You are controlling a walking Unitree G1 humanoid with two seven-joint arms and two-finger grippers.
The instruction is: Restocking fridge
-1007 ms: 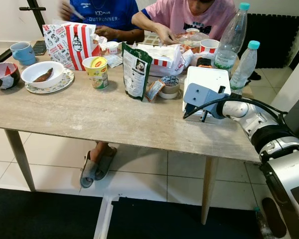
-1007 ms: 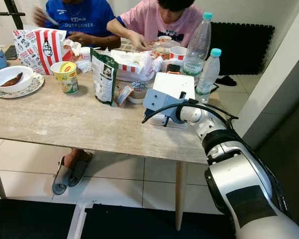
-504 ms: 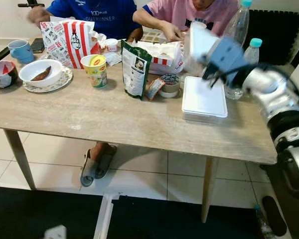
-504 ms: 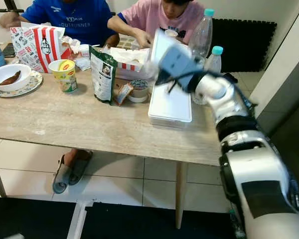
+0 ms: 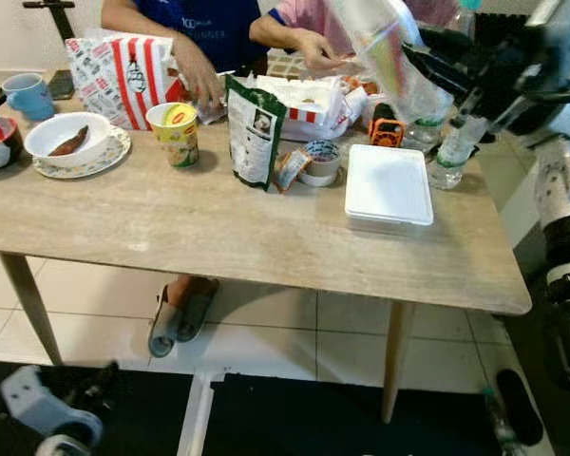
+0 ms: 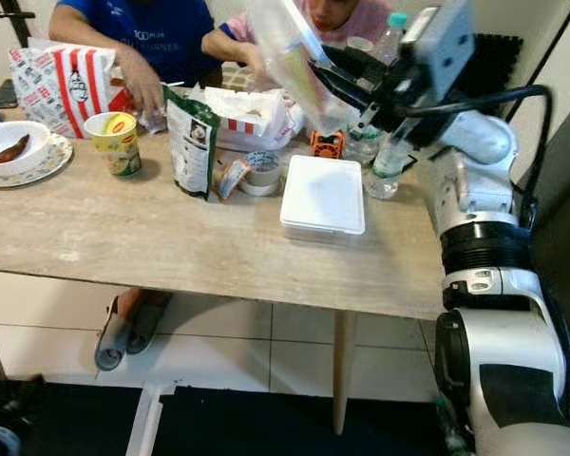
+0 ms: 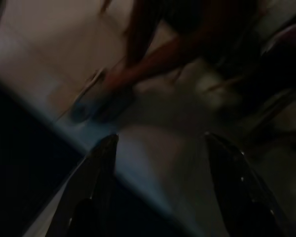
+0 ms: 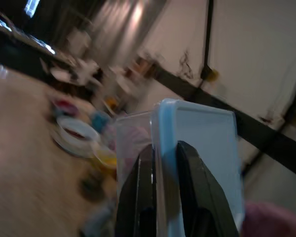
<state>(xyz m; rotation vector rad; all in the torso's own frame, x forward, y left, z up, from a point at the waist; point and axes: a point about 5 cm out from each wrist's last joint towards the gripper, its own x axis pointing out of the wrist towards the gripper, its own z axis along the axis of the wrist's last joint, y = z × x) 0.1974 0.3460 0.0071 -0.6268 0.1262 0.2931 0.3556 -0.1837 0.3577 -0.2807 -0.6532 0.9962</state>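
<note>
I have the right gripper [image 6: 328,76] raised high over the far side of the table [image 5: 218,228], at about one o'clock from me, its two black fingers [image 8: 197,197] pinched on the rim of a clear plastic container [image 5: 385,52] with a pale lid, so the thing I am to carry to the fridge is off the table and tilted in the air. To do this well I judge I should level the wrist before turning away, since a thin edge grip on smooth plastic can slip or let the lid pop, and swing clear of the tall water bottle [image 5: 456,142] just beside it. A second box, white, flat and square with rounded corners [image 5: 389,185], lies on the matte stone-look top at twelve o'clock. A glossy green pouch [image 5: 255,133] and a yellow paper cup [image 5: 176,133] stand at eleven. My left gripper [image 7: 158,187] hangs low in the dark, fingers apart, holding nothing.
</note>
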